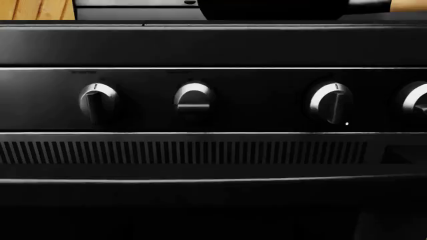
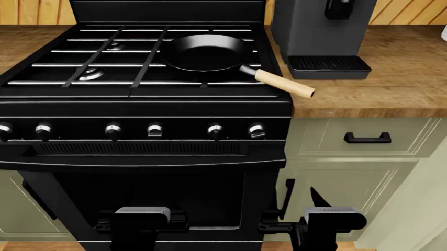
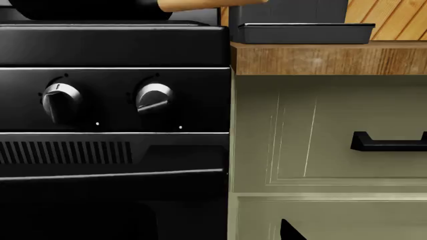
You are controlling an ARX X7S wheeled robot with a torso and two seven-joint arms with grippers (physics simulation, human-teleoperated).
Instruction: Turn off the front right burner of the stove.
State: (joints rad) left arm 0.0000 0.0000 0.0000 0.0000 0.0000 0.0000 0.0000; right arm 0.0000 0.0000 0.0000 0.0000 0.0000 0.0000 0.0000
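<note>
Reaching for the knob has not begun yet, so this looks like the very first step of the job. The stove fills the left and middle of the head view, with a black frying pan on its right side and a grey coffee machine on the wooden surface at the upper right. A row of knobs runs across the stove's front. The rightmost knob is turned sideways, while the knob next to it points straight up, so the sideways one is probably the burner that is on, though I cannot be sure which knob goes with which burner. The left gripper and the right gripper sit low at the bottom of the frame, well below the knobs and apart from them. I cannot tell if their fingers are wide or narrow; they hold nothing. Next, the right arm would need to lift up and go left to that knob, then pinch and twist it.
</note>
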